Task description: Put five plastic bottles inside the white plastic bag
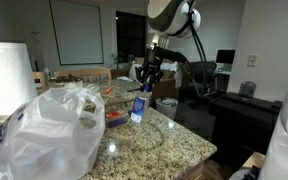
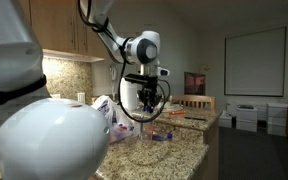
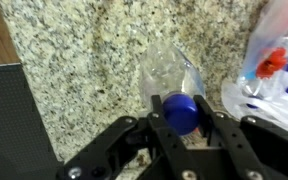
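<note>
**Bottle in the grip, bag next**

Your gripper (image 3: 187,118) is closed to a narrow gap on a plastic bottle (image 3: 170,72). The fingers (image 3: 156,126) pinch it at the blue cap (image 3: 181,110), and the clear body hangs away from the wrist camera, toward the granite counter (image 3: 74,50). In an exterior view the bottle (image 1: 140,106) hangs below the gripper (image 1: 149,74), low over the counter. I cannot tell whether its base touches the stone.

This looks like the carry step: one bottle is picked and not yet bagged. The white plastic bag (image 1: 49,135) lies well to one side, and in the wrist view its edge (image 3: 274,95) shows coloured caps inside. Next you need to lift clear, travel over the bag's mouth, and release only once the bottle is above the opening.
</note>
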Controlling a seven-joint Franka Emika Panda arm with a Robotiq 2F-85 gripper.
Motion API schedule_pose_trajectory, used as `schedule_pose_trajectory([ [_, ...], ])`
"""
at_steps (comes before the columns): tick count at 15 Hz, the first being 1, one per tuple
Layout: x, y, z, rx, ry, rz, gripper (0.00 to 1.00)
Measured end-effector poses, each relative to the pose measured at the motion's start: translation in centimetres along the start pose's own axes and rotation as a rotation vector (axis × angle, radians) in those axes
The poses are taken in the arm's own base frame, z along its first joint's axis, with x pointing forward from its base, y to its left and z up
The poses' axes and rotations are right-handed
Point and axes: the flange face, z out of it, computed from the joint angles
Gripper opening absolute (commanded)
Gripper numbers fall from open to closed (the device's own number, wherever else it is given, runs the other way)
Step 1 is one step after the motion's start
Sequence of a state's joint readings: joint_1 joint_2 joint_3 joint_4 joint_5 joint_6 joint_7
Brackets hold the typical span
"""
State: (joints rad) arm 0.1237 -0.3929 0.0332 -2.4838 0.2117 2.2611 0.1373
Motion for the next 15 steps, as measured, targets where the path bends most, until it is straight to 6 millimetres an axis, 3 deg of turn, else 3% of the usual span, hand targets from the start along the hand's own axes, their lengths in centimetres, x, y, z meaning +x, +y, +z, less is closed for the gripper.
schedule_pose_trajectory([
  [3,2.3,0.4,-4.4,0.148,-0.002,-0.073,0.14],
  [5,3.3,-0.6,-6.5,0.238,-0.018,-0.130,0.14],
  [8,4.9,-3.3,-7.6,0.352,-0.082,-0.216,0.14],
  [11,6.6,-6.5,-5.8,0.453,-0.170,-0.284,0.13],
  [15,8.8,-10.5,0.4,0.531,-0.292,-0.299,0.13],
])
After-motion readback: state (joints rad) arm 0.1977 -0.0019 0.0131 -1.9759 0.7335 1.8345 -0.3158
